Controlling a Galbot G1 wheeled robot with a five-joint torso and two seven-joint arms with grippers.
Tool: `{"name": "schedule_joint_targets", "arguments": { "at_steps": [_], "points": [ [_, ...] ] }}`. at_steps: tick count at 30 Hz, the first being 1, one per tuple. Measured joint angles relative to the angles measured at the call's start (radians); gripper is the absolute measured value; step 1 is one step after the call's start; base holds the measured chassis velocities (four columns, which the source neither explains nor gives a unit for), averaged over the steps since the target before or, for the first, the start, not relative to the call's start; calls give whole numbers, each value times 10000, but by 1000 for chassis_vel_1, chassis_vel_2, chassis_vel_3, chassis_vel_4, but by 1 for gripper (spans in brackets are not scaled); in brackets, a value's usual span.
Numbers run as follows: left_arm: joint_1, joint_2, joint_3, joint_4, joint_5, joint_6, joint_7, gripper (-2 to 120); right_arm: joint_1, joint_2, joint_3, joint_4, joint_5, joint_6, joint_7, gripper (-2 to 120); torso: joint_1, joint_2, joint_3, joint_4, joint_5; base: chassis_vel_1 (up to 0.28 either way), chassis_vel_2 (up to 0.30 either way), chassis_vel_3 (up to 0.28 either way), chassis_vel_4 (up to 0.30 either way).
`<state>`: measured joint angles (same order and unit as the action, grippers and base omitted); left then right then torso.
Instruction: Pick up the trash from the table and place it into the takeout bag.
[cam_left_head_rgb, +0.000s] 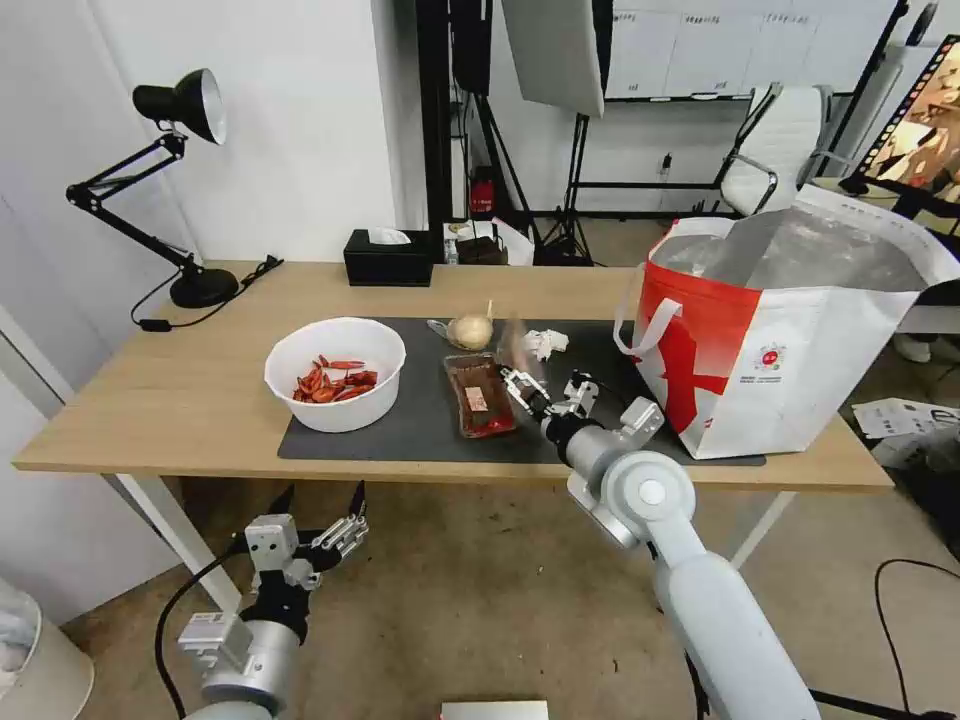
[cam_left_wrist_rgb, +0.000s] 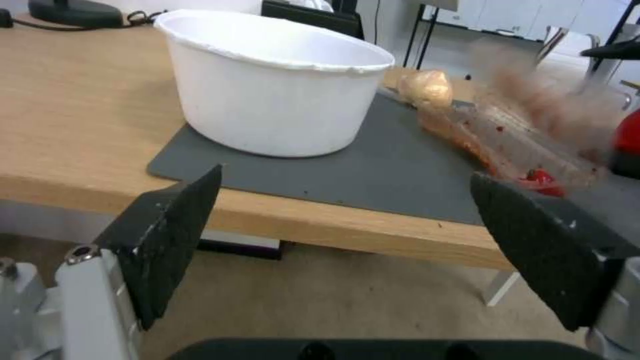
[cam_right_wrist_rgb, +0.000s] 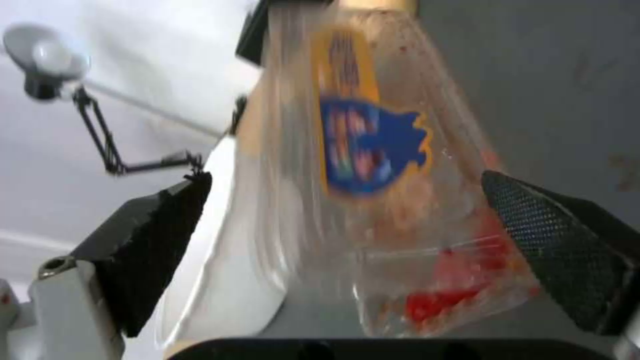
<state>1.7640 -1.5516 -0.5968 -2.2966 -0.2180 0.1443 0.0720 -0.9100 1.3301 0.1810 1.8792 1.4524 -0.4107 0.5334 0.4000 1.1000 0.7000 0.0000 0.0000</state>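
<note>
On the dark grey rectangular mat (cam_left_head_rgb: 420, 430) of the long light-wood counter (cam_left_head_rgb: 150, 400): four items of trash, none yet bagged.

Positions:
- White round bowl of red scraps (cam_left_head_rgb: 336, 372): left part of mat, upright.
- Clear hinged-lid plastic box (cam_left_head_rgb: 480, 395) with red residue: mid-mat, right of bowl. Far portion blurred and apparently tilted up; cannot tell whether fully lifted off the mat.
- Small beige bagged lump (cam_left_head_rgb: 470, 331): far edge of mat, beyond box.
- Crumpled white tissue (cam_left_head_rgb: 545, 343): far side of mat, right of lump.
- Large red-and-white takeout bag (cam_left_head_rgb: 790, 350) with silver foil lining: right end of counter, standing open, no trash visible inside.

Right pincer (cam_left_head_rgb: 522, 385): over mat at right edge of box, between box and bag. Pads (cam_right_wrist_rgb: 553, 240) spread wide in right wrist view, box (cam_right_wrist_rgb: 393, 200) lying between them but not clamped.

Left pincer (cam_left_head_rgb: 322, 500): below near edge of counter, left of centre, idle, pads (cam_left_wrist_rgb: 173, 235) spread apart with nothing between; bowl (cam_left_wrist_rgb: 273, 85) ahead of it on mat.

Progress, as judged: early stage. Nothing transferred. Box apparently the item in hand, grip not established. Remaining: box, bowl, lump, tissue, all to go into bag.
</note>
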Motion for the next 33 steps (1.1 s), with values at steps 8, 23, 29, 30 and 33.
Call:
{"name": "schedule_joint_targets", "arguments": {
  "at_steps": [8,23,29,30,33],
  "points": [
    [29,-18,-30,-41,10,-6,-3,100,355,150,-137,-312,566,-407,668,100,-1,0,-1,-1,-1,0,0,0,0],
    [-25,7,-205,-56,-151,-15,-9,100,3102,-675,-1031,-1564,-1100,-569,-1225,95,0,-1,0,5,1,0,0,0,0],
    [-151,143,-232,-57,-347,-11,-12,100,4253,-1478,-2509,-3172,-5081,-885,-4691,76,1,-1,2,0,2,0,0,0,0],
    [-200,252,-231,-49,-592,11,-11,100,4496,-1739,-2887,-3441,-6029,-884,-5822,69,1,-1,1,0,1,0,0,0,0],
    [-314,470,-207,-34,-1039,148,-11,100,4766,-2001,-3281,-3877,-7106,-698,-7071,59,0,0,1,0,0,0,0,0,0]
  ]
}}
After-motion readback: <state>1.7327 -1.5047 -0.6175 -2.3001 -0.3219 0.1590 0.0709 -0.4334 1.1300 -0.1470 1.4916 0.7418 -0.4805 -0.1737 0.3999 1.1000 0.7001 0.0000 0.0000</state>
